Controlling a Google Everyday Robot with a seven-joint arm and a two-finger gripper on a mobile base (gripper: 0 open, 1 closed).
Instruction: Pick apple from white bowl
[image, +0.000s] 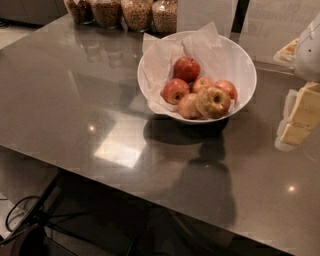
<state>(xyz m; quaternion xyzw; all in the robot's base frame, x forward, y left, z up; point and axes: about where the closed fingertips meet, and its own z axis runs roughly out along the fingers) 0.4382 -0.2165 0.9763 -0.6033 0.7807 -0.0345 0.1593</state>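
Note:
The white bowl (246, 64) stands on the dark glossy table (75, 100), right of the middle, lined with crumpled white paper (161, 62). Several apples lie in it. The yellow-tan apple (213, 101) with a dark stem dimple lies at the bowl's front, the largest and palest. A pinkish-pale apple (187, 107) touches its left side. Deep red apples (186, 68) lie behind. My gripper (299, 117) is at the right edge of the view, to the right of the bowl and apart from it, hanging over the table; its yellowish finger pads (306, 106) show.
Several glass jars of grains (122, 12) stand along the table's back edge. A pale object (286, 50) sits at the back right. The table's front edge runs diagonally across the bottom, with cables (20, 210) on the floor below at left.

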